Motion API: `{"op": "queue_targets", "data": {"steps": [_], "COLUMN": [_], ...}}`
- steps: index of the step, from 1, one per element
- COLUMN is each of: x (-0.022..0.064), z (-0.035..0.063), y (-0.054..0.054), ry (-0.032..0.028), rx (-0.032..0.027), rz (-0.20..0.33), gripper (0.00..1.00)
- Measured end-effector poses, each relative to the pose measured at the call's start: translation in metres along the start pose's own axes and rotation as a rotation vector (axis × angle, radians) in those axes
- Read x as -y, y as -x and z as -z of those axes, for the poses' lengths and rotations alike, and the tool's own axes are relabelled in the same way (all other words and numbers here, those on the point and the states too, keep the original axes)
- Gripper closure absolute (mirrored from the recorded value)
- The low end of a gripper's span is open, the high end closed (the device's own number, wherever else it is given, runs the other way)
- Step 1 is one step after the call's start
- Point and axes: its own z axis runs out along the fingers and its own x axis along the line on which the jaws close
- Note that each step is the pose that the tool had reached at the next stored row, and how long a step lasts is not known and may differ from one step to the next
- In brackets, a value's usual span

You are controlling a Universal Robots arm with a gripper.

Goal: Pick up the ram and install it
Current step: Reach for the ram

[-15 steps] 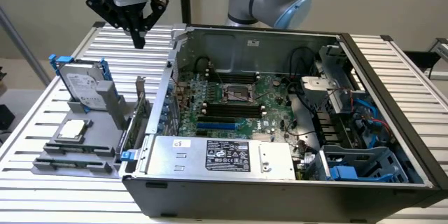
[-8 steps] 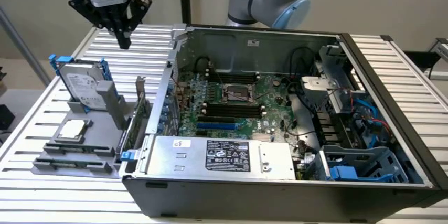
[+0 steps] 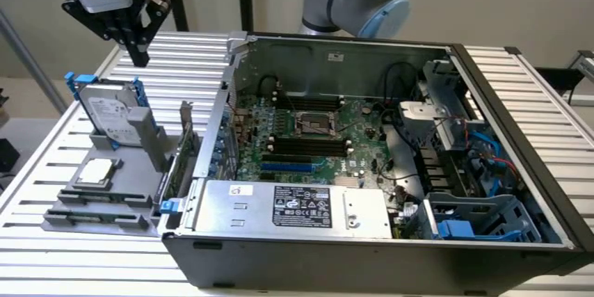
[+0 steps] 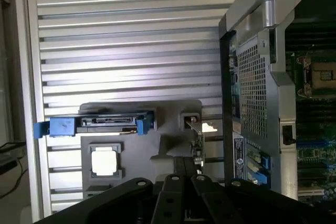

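My gripper (image 3: 139, 57) hangs high above the slatted table, over its far corner at the exterior view's left, well above the grey parts holder (image 3: 121, 165). Its fingers point down and look pressed together with nothing between them. In the wrist view the gripper (image 4: 186, 174) sits over the holder (image 4: 157, 129). The ram is hidden from me. The holder's long front grooves (image 3: 97, 199) look grey. The black memory slots (image 3: 307, 145) lie on the motherboard (image 3: 362, 119) inside the open computer case (image 3: 371, 255).
The holder carries an upright hard drive with blue rails (image 3: 107, 113), a silver processor chip (image 3: 97, 172) and a green expansion card (image 3: 186, 151) on edge. The power supply (image 3: 288, 206), cables and a blue-clipped drive cage (image 3: 474, 224) crowd the case.
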Motion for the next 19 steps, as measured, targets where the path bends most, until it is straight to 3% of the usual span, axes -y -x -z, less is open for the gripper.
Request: {"op": "queue_targets", "data": {"steps": [6,10,19], "x": [0.0016,0.0053,0.0208], "z": [-0.0044,-0.0062,-0.0098], "y": [-0.027,-0.038,-0.045], "ry": [-0.0019,-0.0053,-0.0134], "rx": [0.0001,-0.0029,-0.0293], "rz": [-0.001,-0.001,-0.003], "gripper": [0.89,0.89,0.89]}}
